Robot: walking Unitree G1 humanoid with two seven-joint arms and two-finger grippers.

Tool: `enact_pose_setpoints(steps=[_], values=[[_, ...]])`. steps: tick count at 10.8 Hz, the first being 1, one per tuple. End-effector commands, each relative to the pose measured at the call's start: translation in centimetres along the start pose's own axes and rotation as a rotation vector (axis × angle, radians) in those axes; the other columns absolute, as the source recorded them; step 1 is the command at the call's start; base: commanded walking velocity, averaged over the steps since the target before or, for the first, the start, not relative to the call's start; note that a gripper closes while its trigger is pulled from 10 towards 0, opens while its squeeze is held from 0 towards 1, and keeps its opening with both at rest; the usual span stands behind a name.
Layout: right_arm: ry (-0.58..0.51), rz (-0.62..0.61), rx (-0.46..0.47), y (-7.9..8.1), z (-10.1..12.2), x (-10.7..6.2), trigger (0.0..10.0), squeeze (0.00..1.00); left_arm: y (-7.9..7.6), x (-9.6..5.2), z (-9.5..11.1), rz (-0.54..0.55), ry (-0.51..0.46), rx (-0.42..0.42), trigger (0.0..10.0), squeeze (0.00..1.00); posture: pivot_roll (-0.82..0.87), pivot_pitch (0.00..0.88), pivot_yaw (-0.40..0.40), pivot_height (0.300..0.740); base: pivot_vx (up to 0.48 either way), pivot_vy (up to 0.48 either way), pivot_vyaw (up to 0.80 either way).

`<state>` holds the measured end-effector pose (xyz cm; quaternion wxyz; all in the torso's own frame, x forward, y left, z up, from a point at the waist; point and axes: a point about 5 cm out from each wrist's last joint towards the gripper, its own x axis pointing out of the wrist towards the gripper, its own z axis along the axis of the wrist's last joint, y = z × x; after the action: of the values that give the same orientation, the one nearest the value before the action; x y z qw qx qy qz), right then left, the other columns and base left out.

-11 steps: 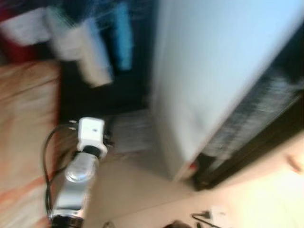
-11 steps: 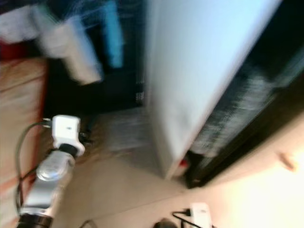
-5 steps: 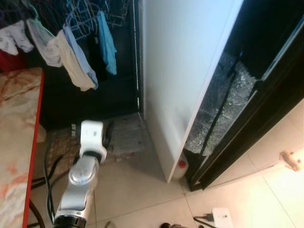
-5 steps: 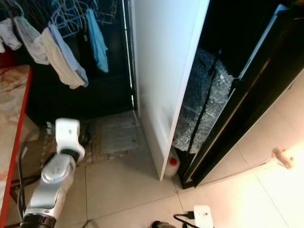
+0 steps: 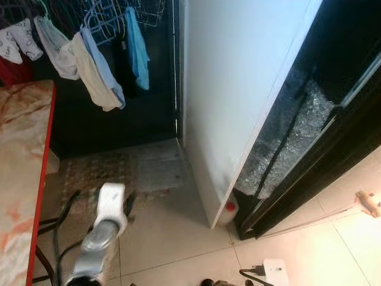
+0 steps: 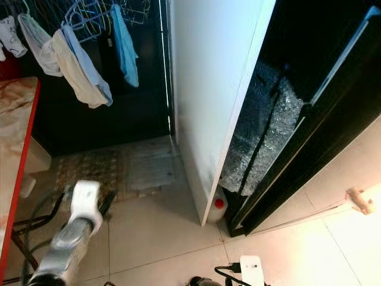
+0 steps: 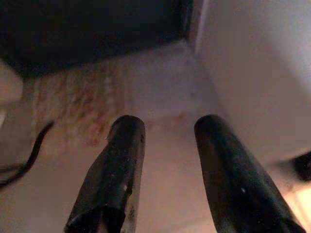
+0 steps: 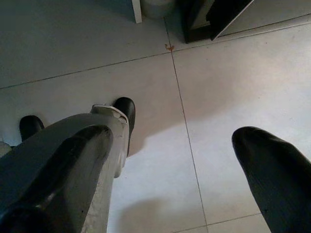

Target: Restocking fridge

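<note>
The fridge [image 5: 238, 89] stands ahead of me, showing a tall white side panel, with a black door [image 5: 333, 137] and a glittery dark surface to its right. A small white bottle with a red cap [image 5: 228, 210] sits on the floor at the fridge's lower corner. My left arm [image 5: 107, 214] reaches out low on the left, above the tiles. In the left wrist view my left gripper [image 7: 165, 131] is open with nothing between its fingers, pointing at the mat and the fridge's base. My right gripper [image 8: 170, 136] hangs open over the floor tiles, beside my own leg [image 8: 97, 141].
A marble-topped table with a red edge [image 5: 24, 179] stands at the left. Clothes on hangers [image 5: 95, 65] hang at the back left. A patterned mat [image 5: 119, 173] and cables [image 5: 59, 220] lie on the floor. My right gripper's white housing shows at the bottom, and a small object [image 5: 369, 202] lies at the right.
The blurred view from a second ago has steadied on the fridge. In the last half second my left arm has dropped lower and drawn back toward me.
</note>
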<state>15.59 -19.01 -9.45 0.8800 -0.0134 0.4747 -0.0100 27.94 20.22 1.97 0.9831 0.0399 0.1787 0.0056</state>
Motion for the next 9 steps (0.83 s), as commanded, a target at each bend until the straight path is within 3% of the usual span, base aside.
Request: enact_pose_setpoints(steps=[1,4,9], values=[[0.054,0.006,0.001,0.2,-1.6,-0.3,10.0,0.00,0.4,-0.3,-1.9,0.005,0.076,-0.011,10.0,0.00,-0.14,0.165,-0.018,0.740,0.000,0.000,0.00],[0.054,0.004,-0.003,0.1,-1.5,-0.3,10.0,0.00,1.3,-1.5,-6.3,0.045,0.275,-0.027,10.0,0.00,-0.13,0.160,-0.023,0.740,0.000,0.000,0.00],[0.056,0.006,-0.006,0.1,-1.6,-0.3,10.0,0.00,1.8,-4.1,-10.6,0.088,0.475,-0.044,10.0,0.00,-0.14,0.144,-0.019,0.740,0.000,0.000,0.00]])
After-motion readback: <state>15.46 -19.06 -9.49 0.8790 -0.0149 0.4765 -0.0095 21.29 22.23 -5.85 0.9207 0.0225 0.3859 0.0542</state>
